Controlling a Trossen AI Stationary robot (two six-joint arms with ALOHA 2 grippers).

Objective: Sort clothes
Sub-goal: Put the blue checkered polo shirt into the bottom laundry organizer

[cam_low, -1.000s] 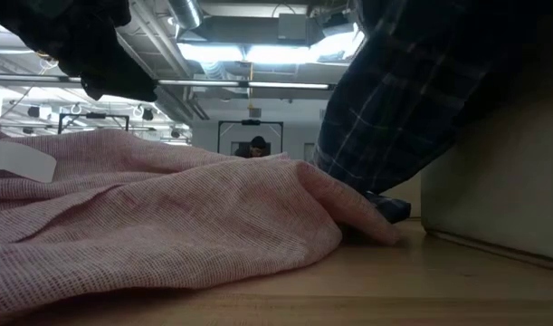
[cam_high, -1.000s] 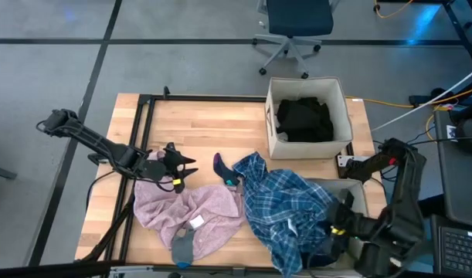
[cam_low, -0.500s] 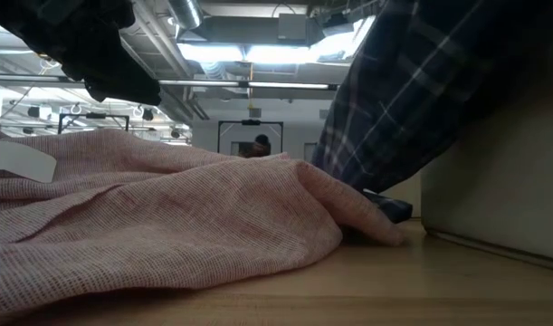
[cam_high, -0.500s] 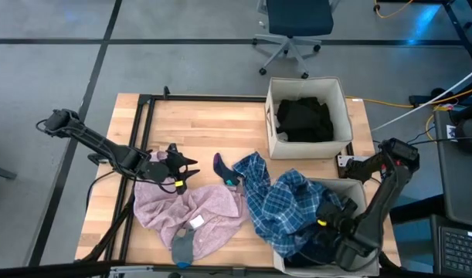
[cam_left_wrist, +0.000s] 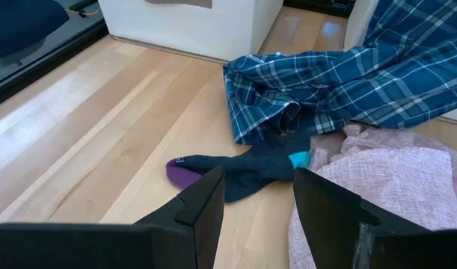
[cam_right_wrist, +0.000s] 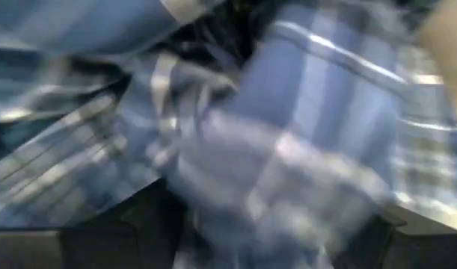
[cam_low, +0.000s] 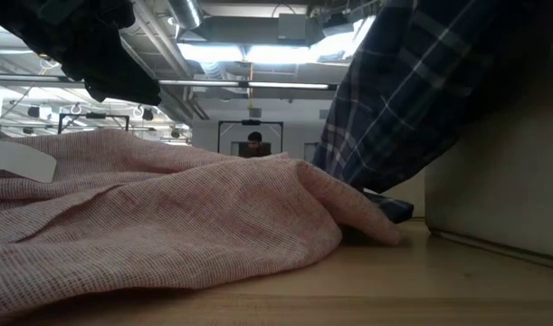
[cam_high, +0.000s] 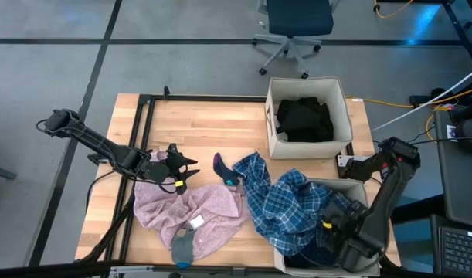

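Right hand (cam_high: 334, 229), now letting go of the blue plaid fabric shirt (cam_high: 286, 207), has drawn more of it into the near beige fabric bin (cam_high: 353, 188) beneath; left hand (cam_high: 181, 171) waits released.

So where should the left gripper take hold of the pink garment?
Judging by the high view, a raised fold of the pink garment near its upper edge, right beside the left gripper, coming straight down. It lies crumpled with ridges, so a pinch on a ridge should catch better than flat cloth.

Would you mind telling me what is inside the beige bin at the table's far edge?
The far bin holds a heap of black clothes that covers its floor. Whether anything lies beneath that heap cannot be seen.
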